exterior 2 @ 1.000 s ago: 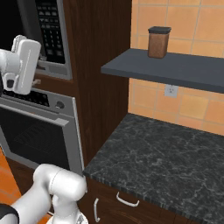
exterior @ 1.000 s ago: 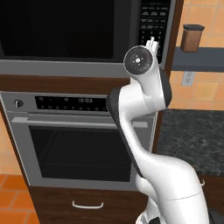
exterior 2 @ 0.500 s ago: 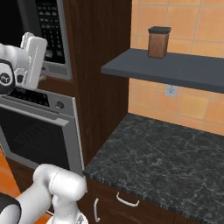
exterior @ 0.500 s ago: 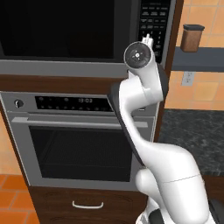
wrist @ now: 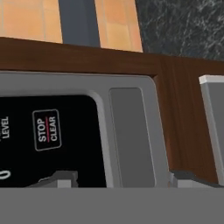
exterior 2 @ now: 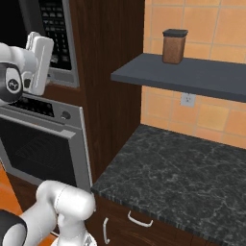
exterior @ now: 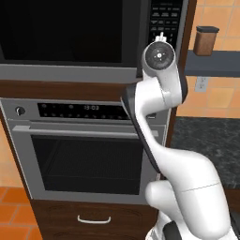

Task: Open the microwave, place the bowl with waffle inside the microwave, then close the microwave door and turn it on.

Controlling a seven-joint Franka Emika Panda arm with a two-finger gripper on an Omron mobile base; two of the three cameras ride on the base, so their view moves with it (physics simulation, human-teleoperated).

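Evidently reaching to start it, the two-finger gripper (wrist: 120, 179), fingers spread and empty, hovers at the grey-framed microwave's (exterior: 70, 70) black button keypad (exterior: 165, 21), upper right.

Grey-framed microwave (exterior: 70, 37) runs off the top edge, white arm covers part of its black keypad (exterior: 165, 18), button labels too small to read.

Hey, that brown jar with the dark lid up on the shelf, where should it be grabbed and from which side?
Probably grip the jar around its brown body, below the lid, coming in level from the shelf's open front. It stands upright with straight sides, so two fingers can close on opposite sides. The tiled wall behind it rules out coming from the back.
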